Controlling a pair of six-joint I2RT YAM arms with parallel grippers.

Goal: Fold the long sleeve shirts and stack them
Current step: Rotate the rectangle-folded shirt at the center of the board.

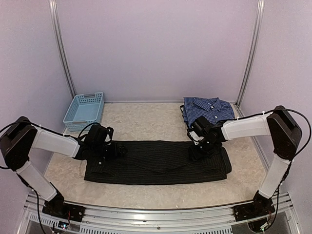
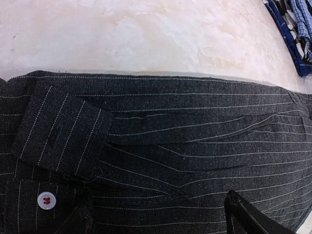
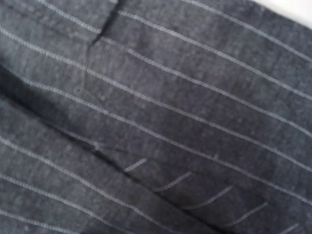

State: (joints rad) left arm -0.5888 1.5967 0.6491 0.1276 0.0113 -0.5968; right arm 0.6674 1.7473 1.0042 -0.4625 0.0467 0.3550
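The black pinstriped shirt (image 1: 156,163) lies as a long folded strip across the middle of the table. My left gripper (image 1: 111,149) is low over its left end. In the left wrist view (image 2: 158,217) the fingers stand wide apart on the cloth, open, beside a folded cuff (image 2: 58,131) and a white button (image 2: 47,200). My right gripper (image 1: 199,150) presses down on the shirt's right part. Its wrist view shows only pinstriped cloth (image 3: 156,117) close up, with the fingers hidden. The blue-navy check shirt (image 1: 207,109) lies folded at the back right, also showing in the left wrist view (image 2: 297,29).
A light blue plastic basket (image 1: 84,111) stands at the back left. The pale table (image 1: 146,122) is bounded by walls and metal posts at the back and sides. A metal rail runs along the near edge.
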